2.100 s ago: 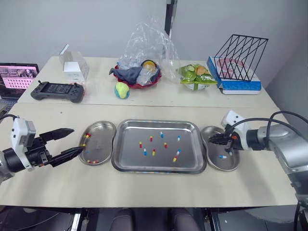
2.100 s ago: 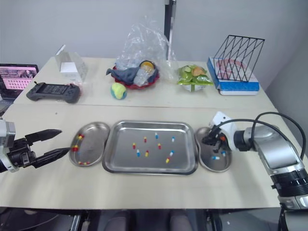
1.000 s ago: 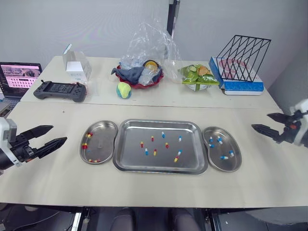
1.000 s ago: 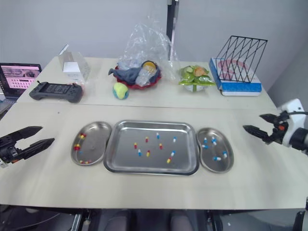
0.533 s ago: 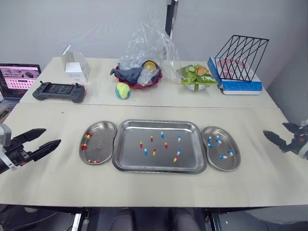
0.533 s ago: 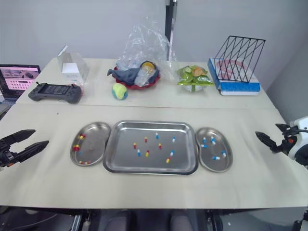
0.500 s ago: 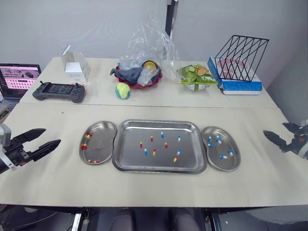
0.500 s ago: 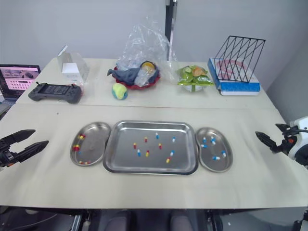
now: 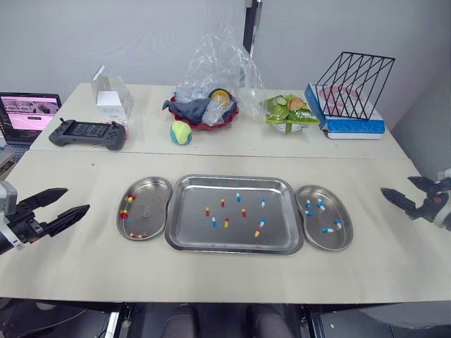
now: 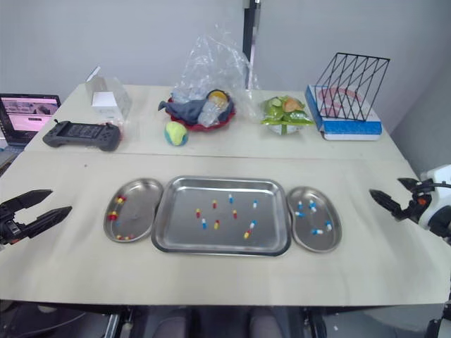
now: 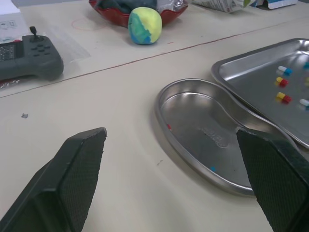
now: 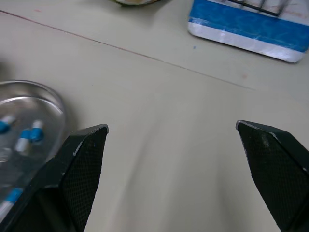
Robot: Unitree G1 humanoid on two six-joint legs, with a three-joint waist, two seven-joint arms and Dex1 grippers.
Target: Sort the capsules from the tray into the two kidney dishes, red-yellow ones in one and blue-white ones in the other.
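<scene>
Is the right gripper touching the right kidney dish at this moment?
Apart. In the left eye view the open right gripper hangs beyond the right dish, with a clear strip of bare table between them.

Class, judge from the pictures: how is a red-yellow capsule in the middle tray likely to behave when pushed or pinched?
Small and rounded, the red-yellow capsule probably rolls or skids when nudged on the polished steel tray. It looks very light, and its smooth shell may squirt out of an off-centre pinch.
</scene>
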